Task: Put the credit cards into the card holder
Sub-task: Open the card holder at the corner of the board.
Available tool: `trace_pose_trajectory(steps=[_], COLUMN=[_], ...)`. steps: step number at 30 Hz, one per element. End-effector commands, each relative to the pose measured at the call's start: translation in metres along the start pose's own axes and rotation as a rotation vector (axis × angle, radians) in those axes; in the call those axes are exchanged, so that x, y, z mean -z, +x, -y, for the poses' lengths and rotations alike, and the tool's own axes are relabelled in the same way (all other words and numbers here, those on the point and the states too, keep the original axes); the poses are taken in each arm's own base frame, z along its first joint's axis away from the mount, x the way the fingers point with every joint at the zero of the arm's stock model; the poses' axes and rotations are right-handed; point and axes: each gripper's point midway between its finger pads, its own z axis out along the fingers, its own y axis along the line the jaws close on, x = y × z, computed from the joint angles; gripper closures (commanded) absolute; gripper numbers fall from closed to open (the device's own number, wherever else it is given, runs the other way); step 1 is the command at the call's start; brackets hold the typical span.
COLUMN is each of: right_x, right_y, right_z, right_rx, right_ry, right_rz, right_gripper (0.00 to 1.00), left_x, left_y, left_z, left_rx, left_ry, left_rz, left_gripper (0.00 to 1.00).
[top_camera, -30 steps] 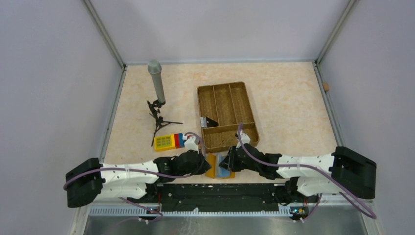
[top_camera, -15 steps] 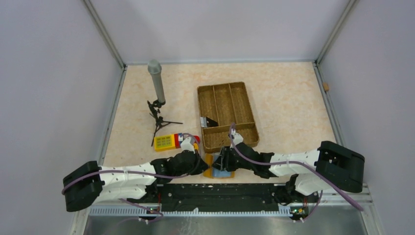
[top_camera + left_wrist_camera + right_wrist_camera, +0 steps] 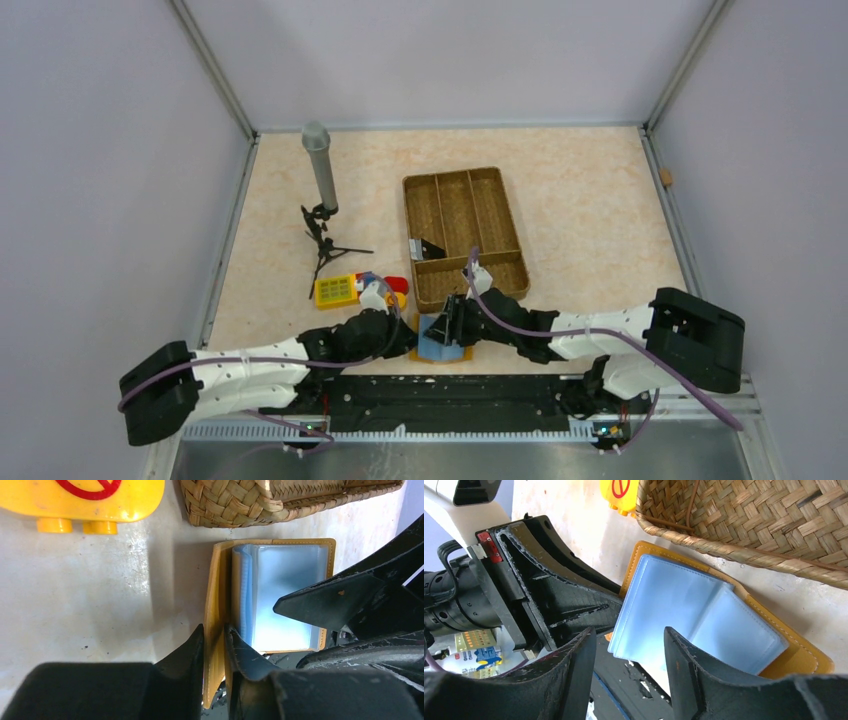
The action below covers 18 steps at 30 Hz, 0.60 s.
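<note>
At near edge of surface (image 3: 600,200): left claw (image 3: 214,632) pinches card holder (image 3: 285,580) by its tan cover; right claw (image 3: 630,632) spread above the blue sleeves, beside woven tray (image 3: 774,520).

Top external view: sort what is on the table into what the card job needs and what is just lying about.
Job: card holder, open, blue inside; left gripper, fingers either side of its cover; right gripper, open over it. Cards: none clearly visible.
Lying about: woven tray; grey cylinder on tripod; yellow block.
</note>
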Motion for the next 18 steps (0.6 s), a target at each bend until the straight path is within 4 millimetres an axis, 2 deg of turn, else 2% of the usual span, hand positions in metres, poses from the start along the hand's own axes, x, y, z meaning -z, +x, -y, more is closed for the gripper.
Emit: trace_pose_trajectory(steps=[1, 7, 10, 13, 15, 18], right_x=[0.0, -0.002, -0.006, -0.013, -0.018, -0.023], right_y=[-0.009, -0.003, -0.001, 0.003, 0.006, 0.012], right_z=[-0.016, 0.006, 0.009, 0.011, 0.013, 0.017], right_rx=[0.009, -0.006, 0.003, 0.027, 0.038, 0.037], right_ry=[-0.049, 0.03, 0.046, 0.058, 0.073, 0.089], right_rz=[0.036, 0.032, 0.019, -0.004, -0.023, -0.045], right_gripper=[0.48, 0.54, 0.55, 0.55, 0.55, 0.55], left_x=[0.004, 0.016, 0.025, 0.03, 0.031, 0.028], left_y=[-0.004, -0.014, -0.021, -0.026, -0.028, -0.024], left_z=[-0.005, -0.011, -0.004, 0.006, 0.01, 0.009], left_rx=[0.003, -0.006, -0.016, -0.041, -0.058, -0.064], left_ry=[0.001, -0.017, 0.013, 0.064, 0.085, 0.086], left_rz=[0.019, 0.058, 0.082, 0.105, 0.108, 0.091], left_gripper=[0.75, 0.55, 0.5, 0.4, 0.32, 0.26])
